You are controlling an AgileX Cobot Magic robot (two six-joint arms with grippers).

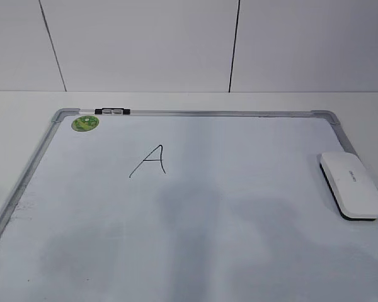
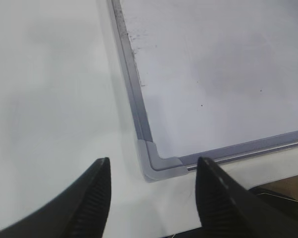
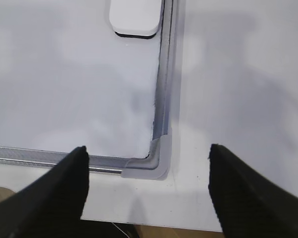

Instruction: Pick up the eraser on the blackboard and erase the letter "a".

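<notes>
The white eraser (image 1: pixel 351 184) lies flat on the blackboard (image 1: pixel 208 114) by its right frame edge; it also shows in the right wrist view (image 3: pixel 135 17). The only writing I see is a black angular capital "A" (image 1: pixel 150 161) at upper centre; no cursive lowercase "a" is in view. My left gripper (image 2: pixel 153 163) is open and empty, above the table just off the board's near left corner (image 2: pixel 156 163). My right gripper (image 3: pixel 147 148) is open and empty over the near right corner (image 3: pixel 151 166), well short of the eraser. Neither gripper shows in the exterior view.
A green round sticker (image 1: pixel 85 123) sits at the board's far left corner, with a black and white clip (image 1: pixel 112 111) on the top frame beside it. The white table (image 1: pixel 365 104) surrounds the board; a white wall stands behind. The table's front edge (image 3: pixel 154 227) is close below the grippers.
</notes>
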